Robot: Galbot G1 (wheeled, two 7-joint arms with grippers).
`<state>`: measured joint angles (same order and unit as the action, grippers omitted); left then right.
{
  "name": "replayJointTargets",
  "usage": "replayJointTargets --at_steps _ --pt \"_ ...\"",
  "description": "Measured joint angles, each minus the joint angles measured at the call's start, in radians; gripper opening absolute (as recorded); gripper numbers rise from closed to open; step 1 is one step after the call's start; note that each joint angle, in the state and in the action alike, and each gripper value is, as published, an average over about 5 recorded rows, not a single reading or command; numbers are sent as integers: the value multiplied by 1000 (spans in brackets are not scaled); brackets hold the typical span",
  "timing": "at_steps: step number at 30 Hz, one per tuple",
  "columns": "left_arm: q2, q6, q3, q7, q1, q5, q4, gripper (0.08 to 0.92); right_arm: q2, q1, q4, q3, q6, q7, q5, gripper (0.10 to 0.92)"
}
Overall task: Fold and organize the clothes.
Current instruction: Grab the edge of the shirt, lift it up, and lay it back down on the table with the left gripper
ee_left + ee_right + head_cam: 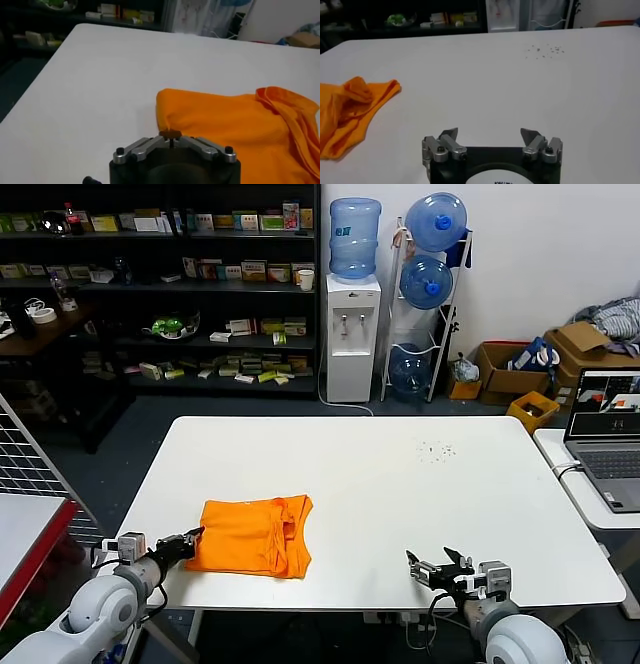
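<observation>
1. Now lying folded into a compact rectangle on the desk [380, 474], toward the robot's left and close to the near edge: the orange T-shirt [252, 536], collar turned to the side facing the right arm.
2. Right at the shirt's outer edge, the left hand [190, 541], fingers pressed together with a small fold of orange cloth seemingly pinched at the tips; probably pulling the shirt by that edge.
3. Resting well apart from the shirt on its collar side, near the desk's front edge, the right hand [440, 570], fingers spread and holding nothing; apparently waiting clear of the work.
4. Shown only by the left wrist view: the shirt's corner [165, 100] drawn up toward the closed tips, contact the head view leaves unclear.
5. Shown by both the right wrist view and the head view: the open gap between the right fingers [449, 136] and the ribbed collar bunched at the shirt's near end.
6. Shown only by the head view: both arms together, plus a laptop [610, 434] far beyond the shirt on the right.
</observation>
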<state>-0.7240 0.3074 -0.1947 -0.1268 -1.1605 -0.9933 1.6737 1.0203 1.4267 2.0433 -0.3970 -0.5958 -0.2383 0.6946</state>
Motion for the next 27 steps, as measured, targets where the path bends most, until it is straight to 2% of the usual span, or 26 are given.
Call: replayJointTargets --at_steps 7,17,27 --pt "26 21 -32 -33 -17 -3 61 90 -2 -11 -5 5 6 1 5 823" --pt "104 68 -121 -116 -54 -38 177 90 -9 -41 -26 31 26 12 5 823" --pt "193 99 -256 -170 -126 -60 195 90 -14 -82 -52 59 46 21 -1 823"
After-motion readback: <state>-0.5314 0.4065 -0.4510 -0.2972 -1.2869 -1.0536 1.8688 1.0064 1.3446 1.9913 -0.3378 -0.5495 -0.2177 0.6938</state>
